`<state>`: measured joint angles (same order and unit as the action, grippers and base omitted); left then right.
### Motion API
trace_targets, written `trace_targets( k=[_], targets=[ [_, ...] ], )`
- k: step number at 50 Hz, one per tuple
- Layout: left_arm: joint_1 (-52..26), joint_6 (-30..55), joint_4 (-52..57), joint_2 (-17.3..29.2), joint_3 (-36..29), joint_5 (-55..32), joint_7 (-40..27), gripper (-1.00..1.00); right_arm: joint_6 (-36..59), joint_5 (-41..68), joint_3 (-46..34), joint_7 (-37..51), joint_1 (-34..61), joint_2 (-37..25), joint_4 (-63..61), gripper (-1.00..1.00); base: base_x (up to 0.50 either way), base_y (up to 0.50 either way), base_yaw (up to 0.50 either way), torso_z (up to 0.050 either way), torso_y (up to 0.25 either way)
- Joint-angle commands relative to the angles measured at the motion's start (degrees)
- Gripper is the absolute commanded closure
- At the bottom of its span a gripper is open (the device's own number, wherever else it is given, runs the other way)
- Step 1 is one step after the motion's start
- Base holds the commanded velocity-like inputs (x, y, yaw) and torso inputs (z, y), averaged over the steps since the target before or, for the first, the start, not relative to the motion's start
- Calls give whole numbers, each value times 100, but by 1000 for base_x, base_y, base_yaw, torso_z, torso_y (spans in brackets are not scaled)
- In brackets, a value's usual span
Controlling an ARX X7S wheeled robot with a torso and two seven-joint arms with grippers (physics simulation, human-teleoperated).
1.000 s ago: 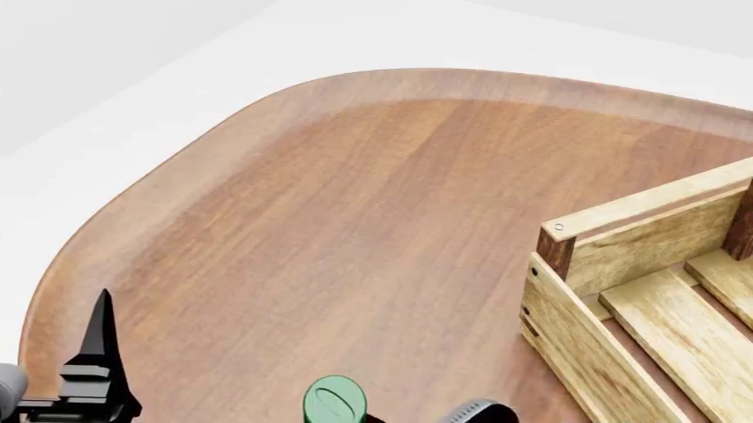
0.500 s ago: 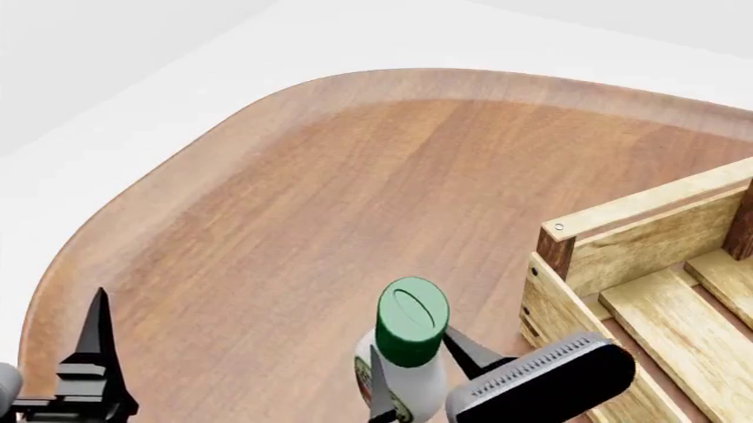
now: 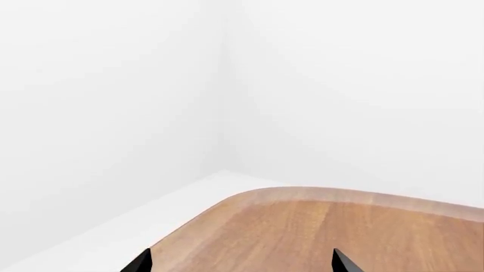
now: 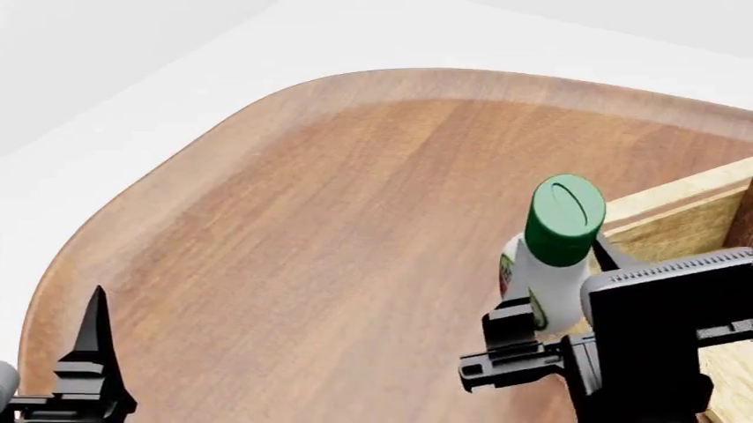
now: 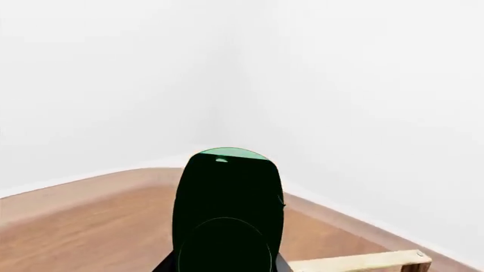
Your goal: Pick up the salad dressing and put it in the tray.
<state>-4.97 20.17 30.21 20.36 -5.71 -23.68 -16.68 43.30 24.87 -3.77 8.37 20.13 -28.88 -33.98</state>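
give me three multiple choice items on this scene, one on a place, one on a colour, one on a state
1. Where is the salad dressing bottle?
A. lying on the table
B. lifted beside the near corner of the tray
C. lying on the tray's slats

2. What colour is the bottle's cap?
A. red
B. white
C. green

3. What is the left hand doing?
A. holding nothing
B. gripping the bottle
C. gripping the tray rail

Answers:
1 B: in the head view the right hand holds the bottle upright above the table, against the tray's corner.
2 C: the cap is green in the head view.
3 A: only bare table shows between its fingertips in the left wrist view.
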Motion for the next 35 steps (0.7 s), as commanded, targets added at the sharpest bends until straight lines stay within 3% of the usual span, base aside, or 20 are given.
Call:
trace_targets(
  k=[1,8,35],
  targets=[
    [-1,-11,-6,16,-31,4,-16,-100,183,-235,508,313,451,-107,387,100,0,0,0,0,0],
    [10,-23,-11,23,-41,-4,-26,-100,158,-421,638,482,683,-179,771,100,0,0,0,0,0],
    [10,-89,-53,51,-99,27,-65,-100,-1406,-1283,935,898,1193,-167,3921,100,0,0,0,0,0]
  ],
)
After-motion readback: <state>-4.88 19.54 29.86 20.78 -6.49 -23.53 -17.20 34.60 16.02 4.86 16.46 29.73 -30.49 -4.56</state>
